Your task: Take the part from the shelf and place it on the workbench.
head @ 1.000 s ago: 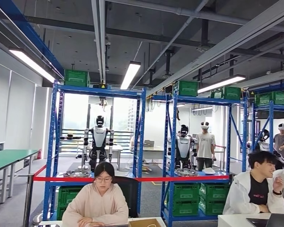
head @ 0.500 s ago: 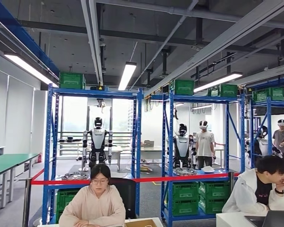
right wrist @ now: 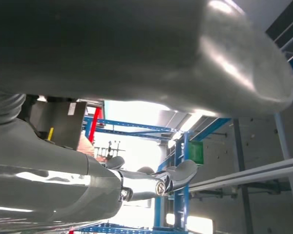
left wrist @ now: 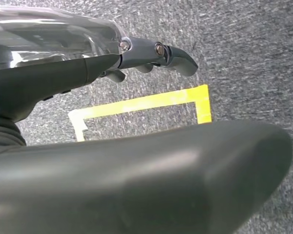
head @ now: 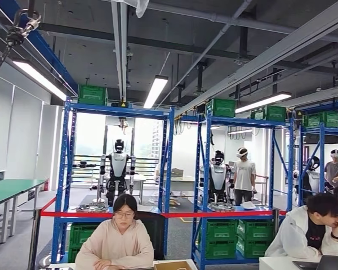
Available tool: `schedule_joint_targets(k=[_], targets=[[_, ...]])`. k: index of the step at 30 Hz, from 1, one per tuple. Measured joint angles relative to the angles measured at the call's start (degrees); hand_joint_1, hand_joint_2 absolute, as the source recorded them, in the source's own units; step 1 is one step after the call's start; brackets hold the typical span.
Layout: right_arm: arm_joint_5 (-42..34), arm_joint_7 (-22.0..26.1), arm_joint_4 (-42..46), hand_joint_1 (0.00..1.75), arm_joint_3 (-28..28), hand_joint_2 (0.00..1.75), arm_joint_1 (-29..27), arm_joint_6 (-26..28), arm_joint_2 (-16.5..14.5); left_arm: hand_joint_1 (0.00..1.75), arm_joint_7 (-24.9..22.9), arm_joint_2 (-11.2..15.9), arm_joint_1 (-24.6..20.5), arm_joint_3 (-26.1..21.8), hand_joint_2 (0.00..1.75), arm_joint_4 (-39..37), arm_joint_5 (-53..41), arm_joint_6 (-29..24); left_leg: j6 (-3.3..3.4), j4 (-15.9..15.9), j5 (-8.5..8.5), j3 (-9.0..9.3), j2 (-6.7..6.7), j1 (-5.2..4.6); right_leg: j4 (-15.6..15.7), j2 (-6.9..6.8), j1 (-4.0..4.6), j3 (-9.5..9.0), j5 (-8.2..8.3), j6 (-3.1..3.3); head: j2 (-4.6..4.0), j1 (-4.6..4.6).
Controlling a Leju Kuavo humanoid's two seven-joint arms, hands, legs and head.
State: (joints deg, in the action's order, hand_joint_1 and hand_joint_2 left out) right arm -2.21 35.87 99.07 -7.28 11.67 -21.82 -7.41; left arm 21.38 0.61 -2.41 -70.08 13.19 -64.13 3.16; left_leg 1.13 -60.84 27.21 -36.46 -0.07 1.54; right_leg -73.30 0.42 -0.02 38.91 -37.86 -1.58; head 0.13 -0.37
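Observation:
Two blue shelf racks stand ahead in the head view. The left shelf [head: 67,169] carries flat metal parts [head: 90,207] on its waist-high level, and the right shelf [head: 206,169] carries a round metal part [head: 220,206]. A green-topped workbench [head: 10,188] stands at the far left. My left hand [left wrist: 137,112] hangs over grey carpet with a yellow tape corner [left wrist: 202,100]; its fingers [left wrist: 174,54] are stretched out and it holds nothing. My right hand [right wrist: 145,141] points up at shelving and lights, fingers [right wrist: 178,175] extended, with nothing in it.
A person in a pink top [head: 116,242] sits at a white desk [head: 176,264] directly in front. Another seated person [head: 311,230] is at the lower right. Red barrier tape [head: 159,214] runs across the racks. Other robots [head: 116,171] and standing people [head: 244,174] are behind them.
The whole picture has shifted slightly, so the camera has moved; a hook on a cable has come into view at the top left. The seated person on the right leans on one hand.

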Motion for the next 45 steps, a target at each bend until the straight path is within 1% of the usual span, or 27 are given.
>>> schedule_joint_targets(k=[1,2,6,8,10,11,13,15,16,18,20,22,23,25,27,28,30,31,32,33,34,36,38,40,42,43,45], targets=[[-0.3,0.1,0.1,0.00,0.3,0.00,-0.6,-0.1,0.1,0.00,0.0,0.0,0.0,-0.2,0.00,0.0,0.0,0.0,0.01,0.0,-0.32,-0.39,0.04,-0.06,-1.5,-0.02,-0.05,-0.13,-0.59,-0.06,0.00,0.00],[-0.5,0.2,0.2,0.00,0.7,0.00,-1.1,-0.2,0.3,0.00,0.0,0.0,0.0,-0.4,0.00,0.0,-0.1,0.0,-0.02,0.0,-0.69,-0.82,0.06,-0.10,-0.9,-0.04,-0.07,-1.25,-0.24,-0.06,0.00,0.00],[-1.0,0.4,1.1,0.00,1.9,0.00,-1.8,-1.0,0.5,0.00,0.0,-0.1,0.1,-0.9,0.00,0.1,-0.2,0.0,-0.68,0.1,-2.23,-2.08,0.03,-0.10,13.6,0.02,0.17,-11.13,3.93,0.38,0.00,0.01],[-1.0,0.4,1.4,0.00,2.2,0.00,-1.9,-1.4,0.7,0.00,0.0,-0.1,0.1,-1.1,0.00,0.1,-0.2,0.0,-1.49,0.5,-3.18,-2.14,-0.02,0.11,16.8,0.17,0.66,-12.88,4.48,0.74,0.00,0.01],[-1.3,0.2,1.4,0.00,2.5,0.00,-2.0,-1.9,1.0,0.00,0.0,-0.1,0.2,-1.3,0.00,0.1,-0.3,0.0,-2.27,1.2,-4.14,-2.22,-0.50,0.42,17.2,-0.09,0.89,-12.50,5.70,1.42,0.00,0.02],[-1.5,0.1,1.3,0.00,2.6,0.00,-2.0,-2.2,1.0,0.00,0.0,-0.2,0.2,-1.4,0.00,0.1,-0.3,0.0,-2.45,1.1,-3.69,-2.52,-0.77,0.47,17.8,-0.44,0.91,-12.27,6.52,1.80,0.01,0.04],[-2.1,-0.2,1.0,0.00,2.7,0.00,-1.9,-2.9,1.2,0.00,0.0,-0.3,0.3,-1.6,0.00,0.1,-0.5,-0.1,-2.39,-2.3,0.76,-4.01,-1.04,0.36,18.8,-1.23,0.77,-11.21,8.30,2.58,0.04,0.11],[-2.8,-0.5,0.6,0.00,2.9,0.00,-2.2,-3.5,1.4,0.00,0.0,-0.4,0.3,-1.9,0.00,0.2,-0.6,-0.1,-2.33,-9.2,6.33,-5.49,-0.78,0.03,19.0,-2.04,0.97,-9.69,9.57,3.01,0.06,0.15],[-3.1,-0.6,0.4,0.00,2.9,0.00,-2.3,-3.7,1.4,0.00,0.0,-0.4,0.3,-2.0,0.00,0.2,-0.7,-0.1,-2.37,-12.1,7.27,-5.55,-0.75,-0.08,18.8,-2.49,1.08,-8.93,10.06,3.07,0.05,0.16],[-3.5,-0.7,0.0,0.00,3.0,0.00,-2.4,-4.1,1.6,0.00,0.0,-0.4,0.4,-2.2,0.00,0.3,-0.7,0.0,-2.42,-13.7,5.93,-3.77,-0.58,-0.24,18.3,-3.40,1.21,-7.23,10.92,3.06,0.04,0.16],[-3.9,-0.7,-0.2,0.00,3.2,0.00,-2.4,-4.3,1.7,0.00,0.0,-0.4,0.3,-2.3,0.00,0.4,-0.8,0.0,-2.40,-8.0,3.37,1.32,0.54,-0.30,17.3,-4.22,1.21,-5.52,11.45,2.84,0.02,0.16],[-4.2,-0.7,-0.2,0.00,3.3,0.00,-2.4,-4.6,1.9,0.00,0.0,-0.4,0.1,-2.3,0.00,0.4,-0.8,0.0,-2.19,-0.2,3.43,6.68,2.47,-0.64,16.0,-4.99,1.40,-4.13,11.70,2.44,0.01,0.16],[-4.3,-0.6,-0.2,0.00,3.4,0.00,-2.4,-4.6,1.9,0.00,0.0,-0.4,0.0,-2.3,0.00,0.5,-0.9,0.0,-1.94,2.2,4.02,8.05,3.08,-0.85,15.5,-5.34,1.49,-3.72,11.87,2.19,0.01,0.16],[-4.0,-0.6,-0.2,0.00,3.5,0.00,-2.5,-4.4,2.0,0.00,0.1,-0.3,0.1,-2.4,0.00,0.5,-0.9,0.0,-1.09,3.3,4.33,8.18,2.89,-1.10,15.2,-5.94,1.47,-3.42,12.38,1.66,0.00,0.15],[-3.2,-0.7,-0.2,0.00,3.6,0.00,-2.6,-3.7,2.0,0.00,0.1,-0.3,0.4,-2.6,0.00,0.5,-1.0,0.0,-0.17,3.3,3.56,7.58,2.55,-1.02,14.2,-4.70,1.14,-3.03,11.15,0.96,0.00,0.15],[-2.9,-0.8,-0.2,0.00,3.6,0.00,-2.8,-3.3,2.0,0.00,0.0,-0.3,0.4,-2.8,0.00,0.5,-1.0,0.0,0.28,3.4,3.05,7.10,2.44,-0.92,12.4,-3.48,0.94,-2.45,9.27,0.58,0.00,0.14],[-2.4,-0.8,-0.2,0.00,3.7,0.00,-3.2,-2.8,2.1,0.00,0.0,-0.3,0.2,-3.0,0.00,0.6,-1.0,-0.1,0.80,3.4,2.04,5.90,2.11,-0.99,6.0,-1.36,0.57,-0.59,4.06,-0.03,0.00,0.13],[-2.3,-0.7,-0.2,0.00,3.8,0.00,-3.5,-2.5,2.2,0.00,0.1,-0.3,0.2,-3.1,0.00,0.7,-1.0,-0.1,0.89,3.3,1.55,5.24,1.89,-1.09,2.4,-1.07,0.48,0.21,2.21,-0.15,0.00,0.13],[-2.1,-0.6,-0.2,0.00,3.8,0.00,-3.8,-2.4,2.2,0.00,0.1,-0.3,0.2,-3.2,0.00,0.8,-1.1,-0.1,0.94,3.3,1.09,4.63,1.70,-1.21,0.0,-0.98,0.44,0.40,1.43,-0.19,0.00,0.13],[-2.0,-0.4,-0.1,0.00,3.9,0.00,-4.1,-2.2,2.2,0.00,0.1,-0.3,0.2,-3.3,0.00,0.8,-1.1,-0.2,0.96,3.3,0.63,4.02,1.53,-1.34,-0.4,-0.95,0.45,-0.35,1.83,-0.12,0.00,0.13],[-2.0,-0.3,0.0,0.00,3.9,0.00,-4.4,-2.1,2.2,0.00,0.1,-0.3,0.2,-3.4,0.00,0.8,-1.2,-0.2,0.96,3.3,0.22,3.51,1.36,-1.45,1.5,-0.87,0.51,-2.19,3.10,0.10,0.00,0.13],[-1.8,-0.2,0.6,0.00,4.1,0.00,-4.6,-2.0,2.2,0.00,0.1,-0.4,0.2,-3.6,0.00,0.8,-1.2,-0.2,0.88,3.3,-0.51,2.81,1.09,-1.59,10.0,-0.46,0.92,-8.08,5.76,1.09,0.00,0.13],[-1.7,0.0,1.5,0.00,4.2,0.00,-4.6,-1.9,2.2,0.00,0.1,-0.6,0.1,-3.7,0.00,0.8,-1.2,-0.2,0.48,3.3,-1.20,2.42,0.94,-1.48,17.3,-0.13,1.51,-12.54,6.52,2.11,0.00,0.14],[-1.5,0.1,2.0,0.00,4.3,0.00,-4.9,-1.8,2.2,0.00,0.1,-0.6,0.2,-3.8,0.00,0.8,-1.2,-0.3,-0.19,3.4,-1.94,2.09,0.90,-1.19,19.5,-0.15,1.93,-13.44,6.74,2.57,0.00,0.14],[-1.1,0.1,2.2,0.00,4.4,0.00,-5.4,-1.8,2.2,0.00,0.1,-0.6,0.3,-3.9,0.00,0.9,-1.2,-0.4,-0.67,2.9,-1.43,1.60,0.63,-1.07,20.4,-0.47,1.79,-13.28,7.87,2.95,0.00,0.15],[-0.8,0.2,2.3,0.00,4.5,0.00,-5.6,-1.8,2.2,0.00,0.1,-0.6,0.3,-3.9,0.00,0.9,-1.2,-0.5,-0.83,1.6,0.07,0.97,0.48,-1.14,20.9,-0.65,1.65,-13.06,8.50,3.15,0.00,0.16],[0.3,0.5,2.3,0.00,4.5,0.00,-6.4,-1.4,2.2,0.00,0.1,-0.6,0.4,-4.1,0.00,0.9,-1.1,-0.6,-1.16,-4.2,4.91,-1.20,0.27,-1.20,21.0,-0.97,1.53,-12.12,9.33,3.37,0.00,0.16]])
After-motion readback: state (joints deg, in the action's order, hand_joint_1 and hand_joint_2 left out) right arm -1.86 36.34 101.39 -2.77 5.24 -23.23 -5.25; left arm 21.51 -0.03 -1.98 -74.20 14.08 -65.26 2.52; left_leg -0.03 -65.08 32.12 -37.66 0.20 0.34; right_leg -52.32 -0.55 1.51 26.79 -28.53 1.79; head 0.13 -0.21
